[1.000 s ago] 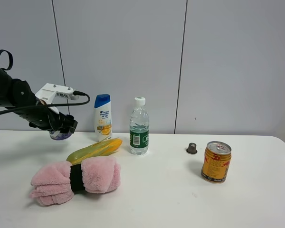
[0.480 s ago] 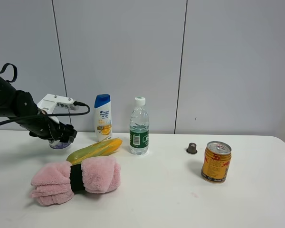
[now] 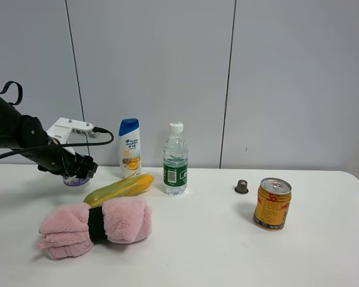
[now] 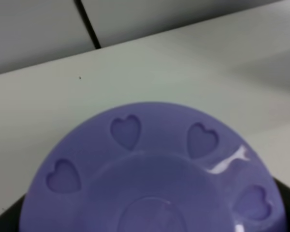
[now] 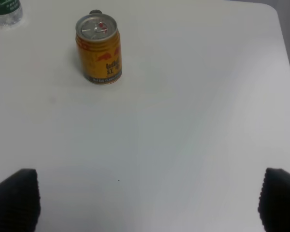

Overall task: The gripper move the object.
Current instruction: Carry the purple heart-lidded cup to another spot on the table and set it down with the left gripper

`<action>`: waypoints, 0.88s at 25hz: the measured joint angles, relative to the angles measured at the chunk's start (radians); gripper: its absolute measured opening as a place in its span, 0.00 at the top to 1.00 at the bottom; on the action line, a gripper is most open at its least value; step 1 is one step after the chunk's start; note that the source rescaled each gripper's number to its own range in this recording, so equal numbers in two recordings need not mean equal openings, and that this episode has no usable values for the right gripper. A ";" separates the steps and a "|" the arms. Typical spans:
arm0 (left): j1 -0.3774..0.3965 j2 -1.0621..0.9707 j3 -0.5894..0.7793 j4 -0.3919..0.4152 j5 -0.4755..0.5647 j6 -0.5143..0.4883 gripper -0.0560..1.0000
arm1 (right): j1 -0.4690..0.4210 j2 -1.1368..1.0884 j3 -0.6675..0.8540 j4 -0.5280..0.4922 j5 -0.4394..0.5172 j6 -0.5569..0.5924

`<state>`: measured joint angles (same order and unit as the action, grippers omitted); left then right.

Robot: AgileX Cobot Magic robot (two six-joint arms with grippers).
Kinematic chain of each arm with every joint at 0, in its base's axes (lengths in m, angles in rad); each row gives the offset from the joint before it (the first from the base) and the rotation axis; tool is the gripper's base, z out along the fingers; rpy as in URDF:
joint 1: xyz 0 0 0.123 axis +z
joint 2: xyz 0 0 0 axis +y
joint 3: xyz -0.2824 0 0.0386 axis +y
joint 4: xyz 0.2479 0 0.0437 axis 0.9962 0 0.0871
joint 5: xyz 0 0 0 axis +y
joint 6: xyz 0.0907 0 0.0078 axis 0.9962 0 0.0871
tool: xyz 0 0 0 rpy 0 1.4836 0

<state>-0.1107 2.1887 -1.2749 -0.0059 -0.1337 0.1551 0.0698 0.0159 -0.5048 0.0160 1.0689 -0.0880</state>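
Note:
The purple-lidded tub (image 3: 75, 181) is at the back left of the white table (image 3: 227, 239), low at the table surface. My left gripper (image 3: 78, 170) is closed around it from above, with the white labelled box and black cable on top. In the left wrist view the lavender lid (image 4: 154, 174), embossed with hearts, fills the lower half of the picture, and dark fingers (image 4: 2, 220) show at its sides. My right gripper (image 5: 147, 200) is open and empty above bare table. It is out of the high view.
A pink rolled towel (image 3: 96, 224) lies in front of the tub, and a corn cob (image 3: 119, 188) to its front right. A shampoo bottle (image 3: 130, 146) and a water bottle (image 3: 175, 160) stand behind. A small dark cap (image 3: 242, 187) and a gold-red can (image 3: 272, 203) (image 5: 98, 50) are at the right.
My left gripper came down with the tub from a little above the table to table level. In the last half second it barely moved.

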 joint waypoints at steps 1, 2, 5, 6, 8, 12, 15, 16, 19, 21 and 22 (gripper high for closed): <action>0.000 0.005 0.000 0.000 -0.001 0.000 0.93 | 0.000 0.000 0.000 0.000 0.000 0.000; 0.000 0.011 -0.001 0.000 -0.001 0.000 0.93 | 0.000 0.000 0.000 0.000 0.000 0.000; 0.001 0.032 -0.001 -0.001 -0.001 -0.001 0.93 | 0.000 0.000 0.000 0.000 0.000 0.000; 0.001 0.034 -0.001 -0.001 -0.001 -0.001 0.93 | 0.000 0.000 0.000 0.000 0.000 0.000; 0.001 0.034 -0.001 -0.001 -0.002 -0.001 0.93 | 0.000 0.000 0.000 0.000 0.000 0.000; 0.001 0.034 -0.001 -0.001 -0.002 -0.001 0.93 | 0.000 0.000 0.000 0.000 0.000 0.000; 0.001 0.035 -0.001 -0.001 -0.002 -0.002 0.93 | 0.000 0.000 0.000 0.000 0.000 0.000; 0.001 0.035 -0.001 -0.001 -0.001 -0.005 0.93 | 0.000 0.000 0.000 0.000 0.000 0.000; 0.001 0.035 -0.001 -0.001 0.007 -0.021 0.92 | 0.000 0.000 0.000 0.000 0.000 0.000; 0.001 0.035 -0.002 -0.001 0.012 -0.049 0.69 | 0.000 0.000 0.000 0.000 0.000 0.000; 0.001 0.035 -0.002 -0.001 0.013 -0.069 0.49 | 0.000 0.000 0.000 0.000 0.000 0.000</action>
<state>-0.1098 2.2237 -1.2767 -0.0069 -0.1207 0.0864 0.0698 0.0159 -0.5048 0.0160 1.0689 -0.0880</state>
